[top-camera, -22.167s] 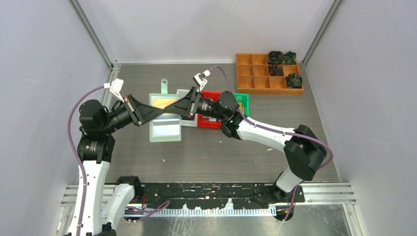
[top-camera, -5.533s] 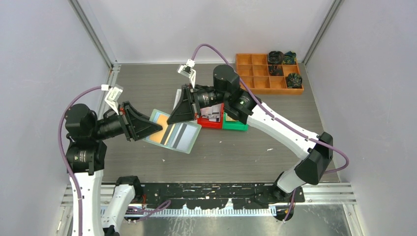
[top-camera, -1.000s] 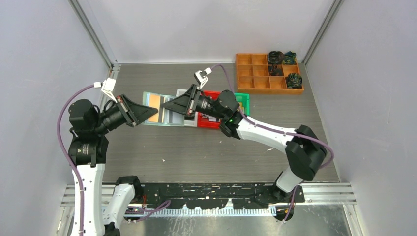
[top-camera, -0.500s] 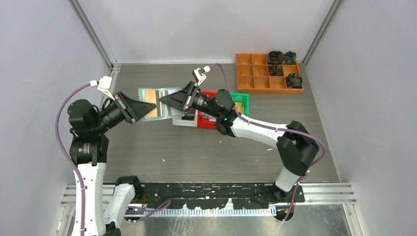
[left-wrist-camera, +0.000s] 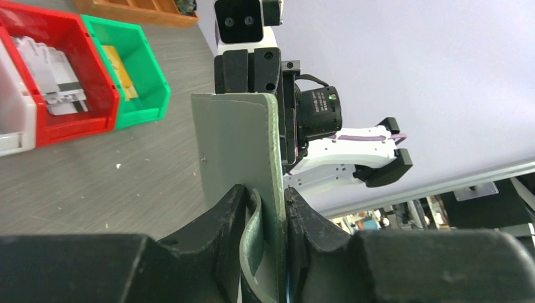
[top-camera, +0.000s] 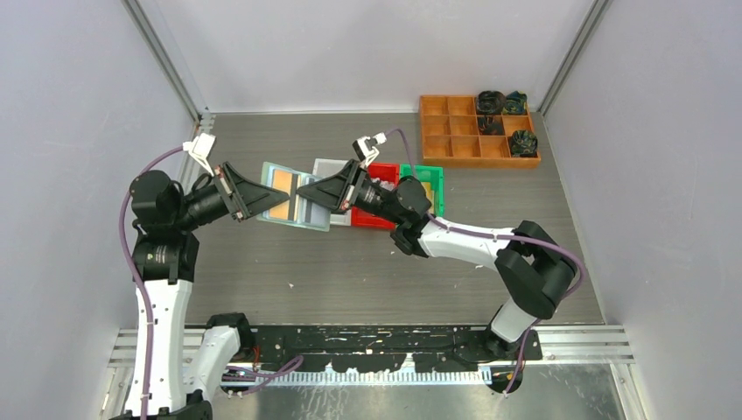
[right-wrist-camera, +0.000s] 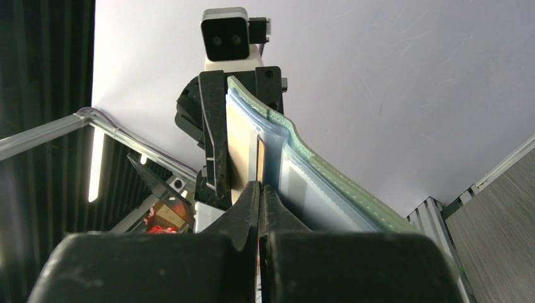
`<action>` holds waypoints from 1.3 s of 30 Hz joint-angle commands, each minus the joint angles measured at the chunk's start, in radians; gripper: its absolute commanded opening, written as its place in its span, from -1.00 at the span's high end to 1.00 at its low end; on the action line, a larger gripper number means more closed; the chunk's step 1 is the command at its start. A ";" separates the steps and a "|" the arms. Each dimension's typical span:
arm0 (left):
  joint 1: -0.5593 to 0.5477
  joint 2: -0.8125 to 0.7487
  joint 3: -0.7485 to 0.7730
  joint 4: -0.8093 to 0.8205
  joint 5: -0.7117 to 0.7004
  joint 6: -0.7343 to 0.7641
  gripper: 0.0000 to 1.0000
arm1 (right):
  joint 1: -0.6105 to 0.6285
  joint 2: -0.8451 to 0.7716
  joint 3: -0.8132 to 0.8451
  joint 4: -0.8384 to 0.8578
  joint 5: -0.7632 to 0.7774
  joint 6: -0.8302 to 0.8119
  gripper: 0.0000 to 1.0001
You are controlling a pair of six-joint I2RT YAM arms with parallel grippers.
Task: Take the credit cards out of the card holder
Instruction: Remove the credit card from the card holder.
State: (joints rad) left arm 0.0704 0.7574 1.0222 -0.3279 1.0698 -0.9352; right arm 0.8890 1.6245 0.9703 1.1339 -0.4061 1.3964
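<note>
The left gripper [left-wrist-camera: 265, 192] pinches one edge of the holder [left-wrist-camera: 236, 139], held up in the air. It bows, so it is soft and floppy. At the far edge the right gripper [right-wrist-camera: 260, 186] has its jaws pressed together on what looks like a gold card [right-wrist-camera: 260, 163]. The card seems stiff and slick, best nipped at that exposed rim. The pockets beyond show edge-on, so I can't count the cards inside.

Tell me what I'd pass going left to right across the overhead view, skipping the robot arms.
card holder → white bin → red bin → green bin → wooden compartment tray
</note>
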 commanded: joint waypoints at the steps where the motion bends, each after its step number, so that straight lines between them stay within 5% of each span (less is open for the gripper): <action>1: -0.013 -0.007 0.010 0.185 0.097 -0.114 0.45 | 0.003 -0.071 -0.028 0.049 -0.026 -0.016 0.99; 15: -0.012 -0.012 0.011 0.233 0.106 -0.181 0.58 | -0.018 -0.164 -0.099 -0.063 0.007 -0.093 0.99; 29: -0.012 -0.008 0.022 0.206 0.096 -0.163 1.00 | -0.023 -0.177 -0.106 -0.115 0.003 -0.104 0.99; 35: -0.013 -0.018 0.015 0.204 0.085 -0.156 1.00 | -0.013 -0.125 -0.066 -0.074 0.015 -0.047 0.20; 39: -0.013 -0.014 0.018 0.198 0.085 -0.152 1.00 | -0.006 -0.099 -0.035 -0.040 0.008 -0.029 0.14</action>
State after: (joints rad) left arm 0.0643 0.7654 1.0153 -0.2001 1.1160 -1.0740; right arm 0.8753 1.4895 0.8909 1.0988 -0.4026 1.3647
